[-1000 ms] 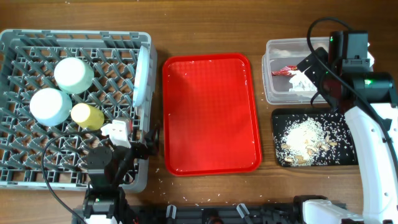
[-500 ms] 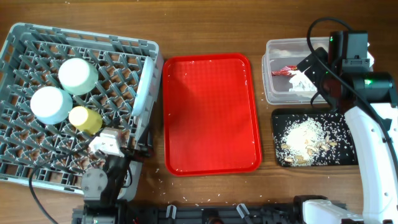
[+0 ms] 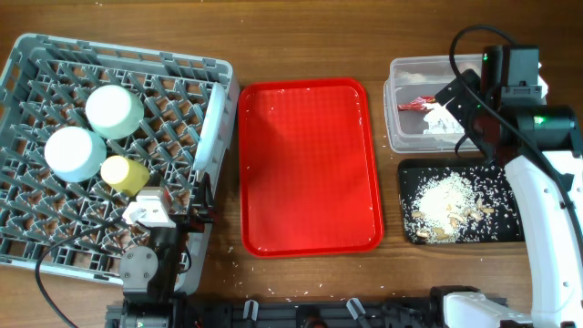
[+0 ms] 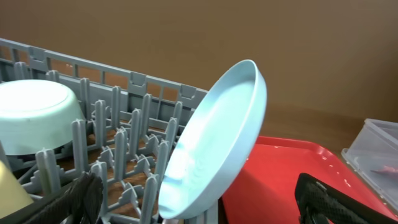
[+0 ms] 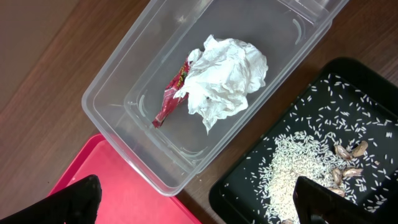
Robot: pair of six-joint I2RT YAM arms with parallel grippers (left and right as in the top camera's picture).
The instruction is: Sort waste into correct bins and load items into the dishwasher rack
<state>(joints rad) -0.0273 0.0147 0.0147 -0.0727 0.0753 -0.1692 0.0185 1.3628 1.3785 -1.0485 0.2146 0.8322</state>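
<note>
My left pincer (image 4: 199, 193) is spread wide and has hold of nothing. Its dark fingers (image 4: 78, 199) sit low at either edge of my wrist view. Straight ahead of it the large pale-blue plate (image 4: 217, 137) stands on edge among the pegs of the grey rack (image 4: 124, 99), its top tilted to the right. Ahead and to the left, the light-green bowl (image 4: 37, 118) rests upside down in the rack. The yellow cup (image 3: 127, 173) is just outside my left finger, and the small pale-blue dish (image 3: 75, 153) is beyond it.

My right pincer (image 5: 199, 199) is also wide open and empty, hovering over the clear tub (image 5: 118, 93). Below it and ahead, the crumpled white tissue (image 5: 224, 81) lies in that tub, touching the red wrapper (image 5: 169, 102). To the right is the black tray (image 5: 373, 124) — rice scraps (image 5: 292, 168) are heaped in it.
</note>
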